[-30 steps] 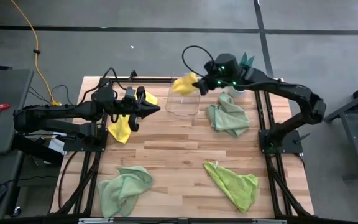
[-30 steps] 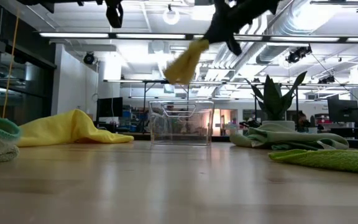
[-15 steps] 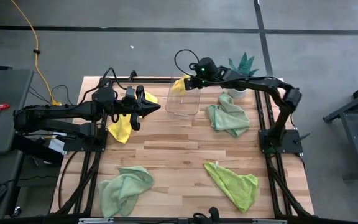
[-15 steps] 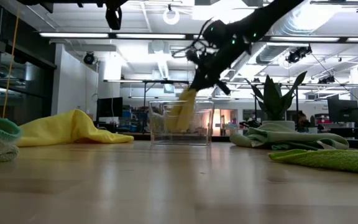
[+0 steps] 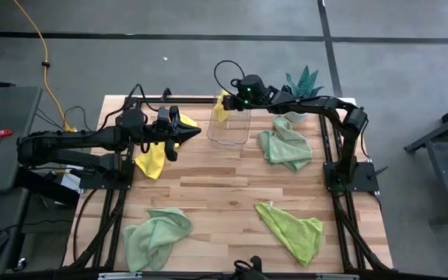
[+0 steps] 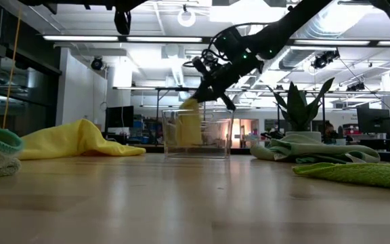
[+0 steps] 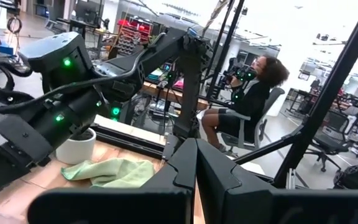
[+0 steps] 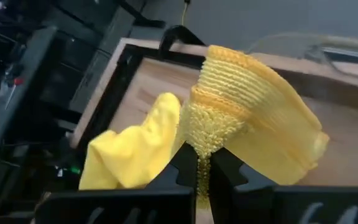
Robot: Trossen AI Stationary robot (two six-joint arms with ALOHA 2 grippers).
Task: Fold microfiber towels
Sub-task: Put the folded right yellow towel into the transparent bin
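Note:
A folded yellow microfiber towel (image 6: 189, 123) hangs inside the clear bin (image 5: 232, 132) at its far end, with my right gripper (image 6: 205, 91) shut on it. Another yellow towel (image 5: 150, 159) lies loose on the table at the left. Above that towel's right edge my left gripper (image 5: 187, 134) is shut and level, with nothing in it. A mint green towel (image 5: 286, 148) lies crumpled right of the bin. A pale green towel (image 5: 155, 237) and a lime green one (image 5: 294, 233) lie near the front edge. My right gripper pinches the folded towel's bunched upper end (image 8: 204, 140) between its two fingers (image 8: 185, 168), several layers together. The fingers slant down from the table's right side. The towel hangs below them, its lower part (image 6: 188, 139) between the bin's walls.
A spiky potted plant (image 5: 302, 82) in a white pot stands at the far right, behind my right arm. A black frame rail (image 5: 162, 99) runs along the table's far edge. Bare wood shows in the table's middle (image 5: 224, 183). A person (image 7: 244, 93) sits beyond the table.
My right gripper has come down and toward the table's left, rolling as it went. The folded yellow towel it holds was above the bin's rim and now hangs down inside the bin. My left gripper has kept still.

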